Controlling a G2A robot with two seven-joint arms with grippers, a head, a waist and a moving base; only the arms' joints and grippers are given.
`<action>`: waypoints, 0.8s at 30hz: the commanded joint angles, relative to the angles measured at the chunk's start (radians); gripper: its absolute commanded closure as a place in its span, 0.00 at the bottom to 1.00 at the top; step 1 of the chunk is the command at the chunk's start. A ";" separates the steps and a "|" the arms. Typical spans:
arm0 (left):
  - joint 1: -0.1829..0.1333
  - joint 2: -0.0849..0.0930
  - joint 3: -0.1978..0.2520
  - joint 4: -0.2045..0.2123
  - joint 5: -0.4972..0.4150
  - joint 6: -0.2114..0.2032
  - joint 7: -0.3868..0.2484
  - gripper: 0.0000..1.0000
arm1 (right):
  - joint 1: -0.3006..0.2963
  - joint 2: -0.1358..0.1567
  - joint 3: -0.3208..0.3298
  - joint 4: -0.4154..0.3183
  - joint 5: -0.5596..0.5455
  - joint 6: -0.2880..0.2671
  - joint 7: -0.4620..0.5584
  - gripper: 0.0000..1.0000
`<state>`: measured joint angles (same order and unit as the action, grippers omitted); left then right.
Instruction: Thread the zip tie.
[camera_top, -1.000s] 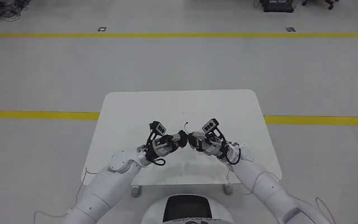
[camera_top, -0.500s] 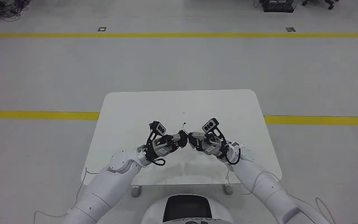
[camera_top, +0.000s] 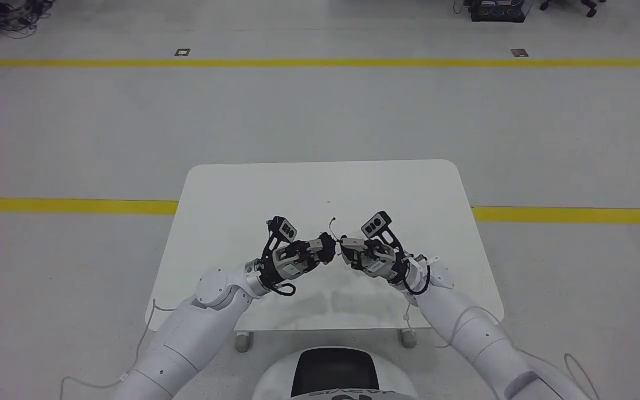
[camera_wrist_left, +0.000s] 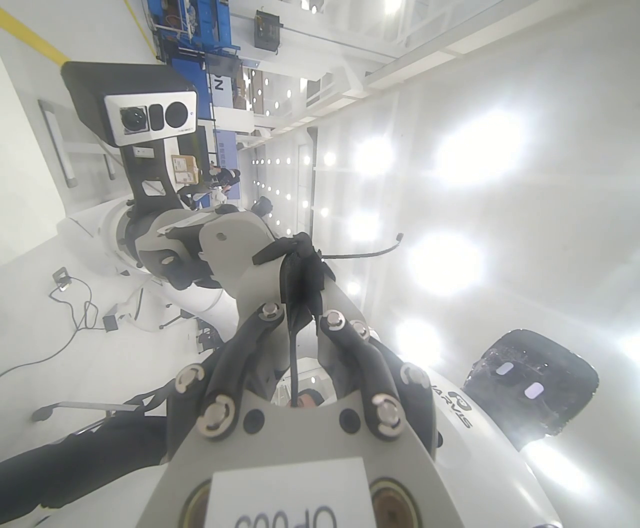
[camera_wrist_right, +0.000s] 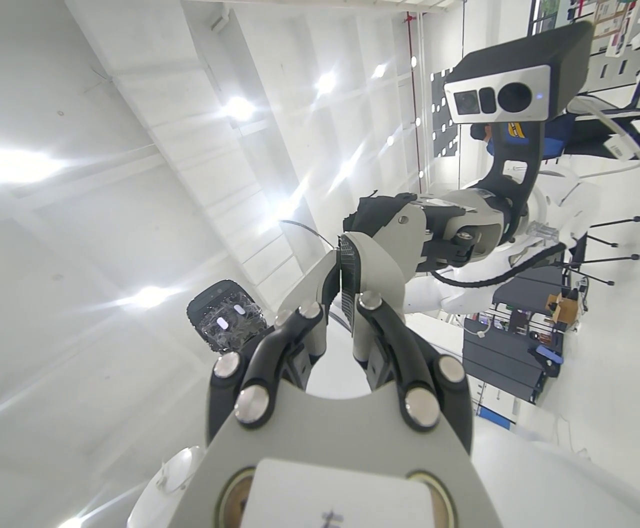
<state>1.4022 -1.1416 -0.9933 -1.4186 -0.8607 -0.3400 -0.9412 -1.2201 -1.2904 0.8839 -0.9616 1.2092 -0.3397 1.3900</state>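
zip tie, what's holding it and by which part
The left gripper pinches the zip tie mid-strap, its headed end sticking out free; the right gripper looks shut on it too, where exactly hidden.

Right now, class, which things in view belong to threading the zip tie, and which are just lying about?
In the job: zip tie; left gripper and right gripper, both shut on it.
Just about: table, yellow floor lines, floor cables.
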 joint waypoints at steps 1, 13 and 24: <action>0.000 0.000 0.000 0.000 0.000 0.000 0.000 1.00 | 0.001 0.000 0.001 0.003 -0.002 0.000 0.000 1.00; 0.000 0.000 0.000 0.000 0.000 0.000 0.000 1.00 | -0.001 -0.002 0.012 0.016 -0.007 0.000 0.000 1.00; 0.000 0.000 0.000 0.000 0.000 0.000 0.000 1.00 | -0.008 0.001 0.026 0.014 -0.011 0.000 0.000 1.00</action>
<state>1.4022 -1.1416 -0.9933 -1.4186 -0.8607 -0.3400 -0.9412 -1.2279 -1.2899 0.9093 -0.9470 1.1984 -0.3400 1.3900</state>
